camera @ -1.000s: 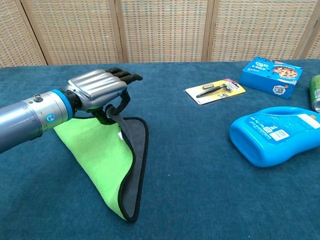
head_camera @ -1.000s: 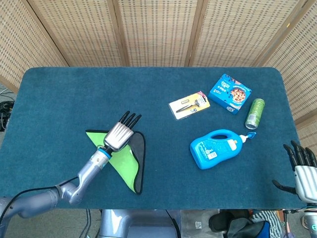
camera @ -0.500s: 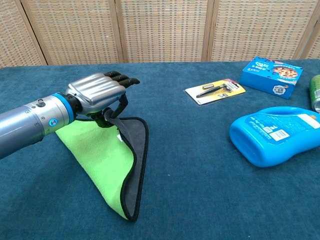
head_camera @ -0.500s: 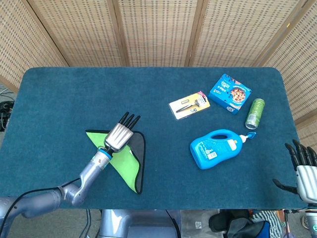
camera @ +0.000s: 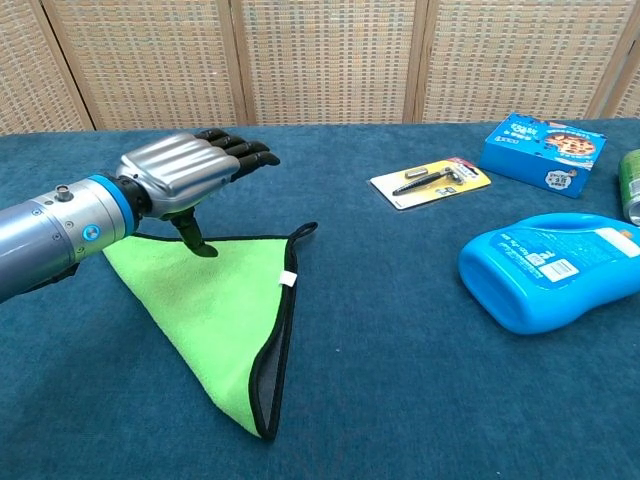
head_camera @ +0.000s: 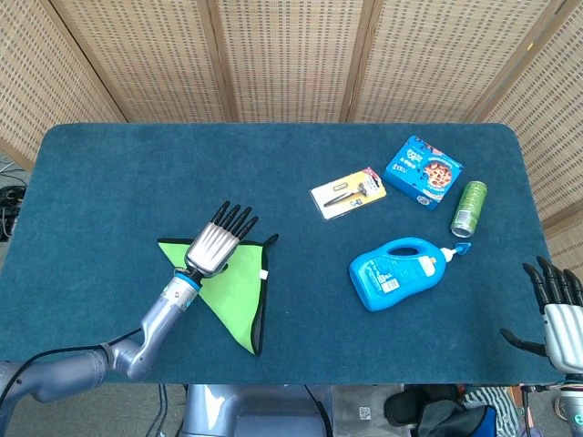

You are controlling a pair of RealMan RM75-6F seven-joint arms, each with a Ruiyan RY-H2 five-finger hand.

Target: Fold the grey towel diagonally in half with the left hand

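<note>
The towel [head_camera: 235, 293] [camera: 220, 310] lies folded into a triangle, lime-green face up, with a grey rim showing along its right edge. My left hand [head_camera: 216, 246] [camera: 185, 175] hovers over the towel's far left part, fingers stretched out and apart, holding nothing. Its thumb points down close to the cloth near the back edge. The towel's right corner lies flat on the table with a small white tag beside it. My right hand [head_camera: 556, 305] shows only in the head view, at the table's near right edge, fingers spread and empty.
A blue detergent bottle [head_camera: 401, 271] [camera: 550, 265] lies on its side at the right. Behind it are a green can [head_camera: 469, 208] [camera: 630, 185], a blue box [head_camera: 424, 170] [camera: 543, 150] and a razor pack [head_camera: 347, 192] [camera: 430, 182]. Blue carpet covers the table.
My left hand has let go of the towel corner it was pinching. The cloth has dropped flat to the right, and the hand has opened and risen slightly.
</note>
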